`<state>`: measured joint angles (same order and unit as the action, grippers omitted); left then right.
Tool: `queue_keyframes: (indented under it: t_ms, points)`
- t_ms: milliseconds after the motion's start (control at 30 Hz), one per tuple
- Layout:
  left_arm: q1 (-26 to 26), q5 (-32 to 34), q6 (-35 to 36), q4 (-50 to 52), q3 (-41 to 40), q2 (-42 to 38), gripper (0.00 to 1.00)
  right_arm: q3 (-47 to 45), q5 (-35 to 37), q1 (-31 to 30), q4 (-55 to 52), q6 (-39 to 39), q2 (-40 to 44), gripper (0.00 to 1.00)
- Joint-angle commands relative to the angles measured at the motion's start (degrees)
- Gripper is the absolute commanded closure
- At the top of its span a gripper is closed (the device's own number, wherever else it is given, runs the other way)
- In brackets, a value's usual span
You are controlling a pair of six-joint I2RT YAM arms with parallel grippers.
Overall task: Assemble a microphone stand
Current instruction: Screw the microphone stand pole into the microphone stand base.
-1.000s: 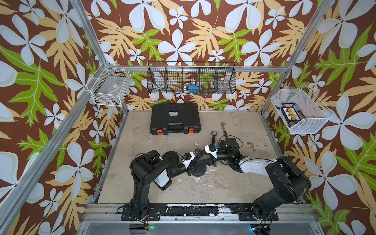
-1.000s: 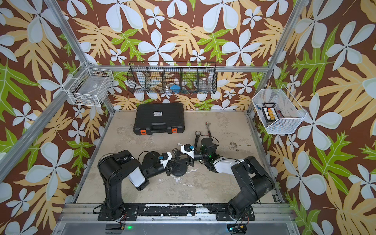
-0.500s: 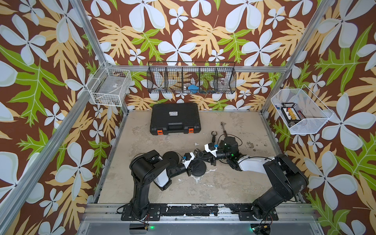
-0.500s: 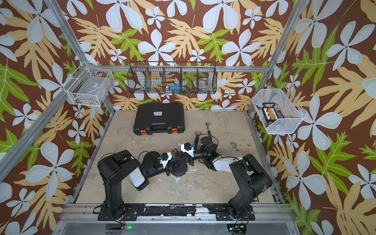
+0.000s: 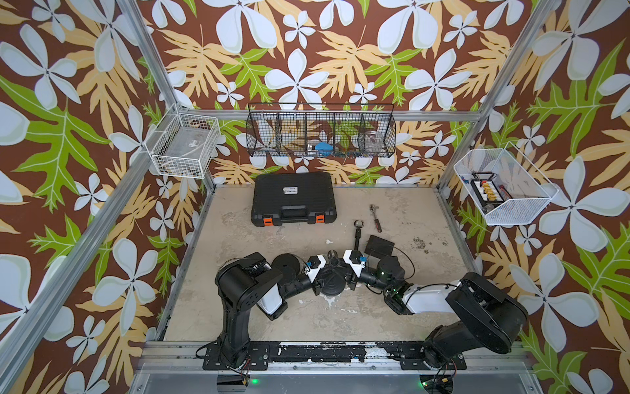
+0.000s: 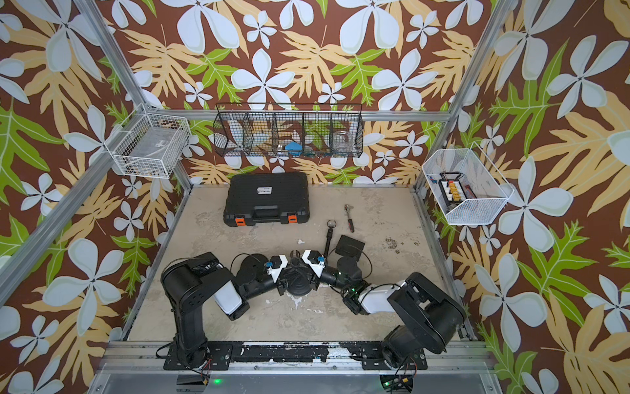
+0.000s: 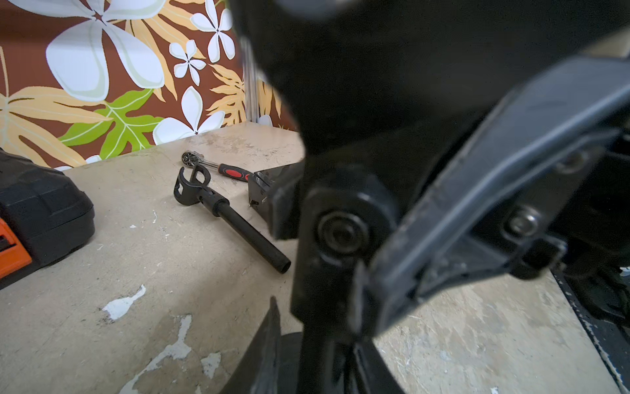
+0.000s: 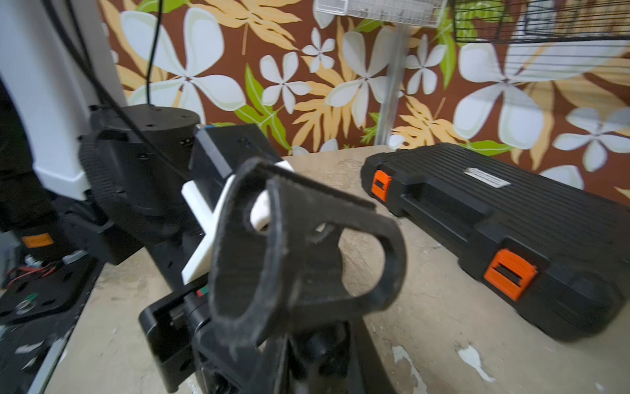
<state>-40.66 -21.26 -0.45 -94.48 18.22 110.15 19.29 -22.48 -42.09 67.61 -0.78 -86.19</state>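
Note:
The microphone stand's round black base (image 5: 332, 286) (image 6: 299, 286) sits on the table's middle, with a short stem and a black U-shaped clip (image 5: 333, 262) (image 8: 306, 245) rising from it. My left gripper (image 5: 324, 276) (image 7: 306, 368) reaches in from the left. One of its fingers (image 7: 267, 348) stands a little off the stem's pivot (image 7: 341, 235), so its jaws are slightly open around the stem. My right gripper (image 5: 343, 275) (image 8: 306, 361) comes in from the right and is shut on the stem under the clip. A loose black tube with a clip end (image 5: 357, 235) (image 7: 231, 215) lies behind.
A ratchet with a red grip (image 5: 375, 216) and a small black box (image 5: 380, 245) lie behind the grippers on the right. A closed black case with orange latches (image 5: 293, 198) (image 8: 511, 232) stands at the back. Wire baskets (image 5: 320, 131) hang on the walls.
My right gripper's jaws have closed onto the stem. My left gripper's jaws have eased a little apart. The stand has stayed where it was.

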Motion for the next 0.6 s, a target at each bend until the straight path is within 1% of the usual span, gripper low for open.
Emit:
queue_keyframes:
  t_ms: [0, 33, 100, 167, 333, 433, 533, 567]
  points:
    - [-0.1, 0.2, -0.2, -2.9, 0.1, -0.2, 0.67, -2.0, 22.2, -5.1, -3.7, 2.9, 0.7, 1.00]
    - [-0.1, 0.3, -0.2, -2.9, 0.1, -0.4, 0.66, -2.2, 25.1, -6.8, -3.7, 3.1, 0.7, 1.00]
    - [-0.1, 0.5, -0.1, -2.7, 0.0, -0.6, 0.67, -2.1, 34.1, -10.7, -4.9, 4.1, 0.4, 1.00]
    - [-0.1, 0.6, 0.0, -2.7, 0.0, -0.6, 0.67, -1.4, 40.4, -13.4, -6.3, 5.8, -0.4, 1.00]
    - [-0.1, 0.4, 0.0, -2.5, 0.4, -0.8, 0.72, 2.4, 51.2, -19.3, -10.4, 7.7, -3.8, 1.00]
    - [-0.1, 0.4, 0.1, -2.2, 0.5, -0.7, 0.76, 3.0, 53.1, -20.5, -11.1, 9.3, -4.3, 1.00]
    - [-0.1, 1.1, 0.0, -1.2, 0.9, -0.5, 0.87, 3.2, 50.3, -20.6, -11.2, 7.9, -3.7, 1.00]
    - [-0.1, 1.2, 0.1, -1.0, 0.9, -0.4, 0.90, 3.1, 49.1, -20.4, -10.9, 7.0, -3.4, 0.91]
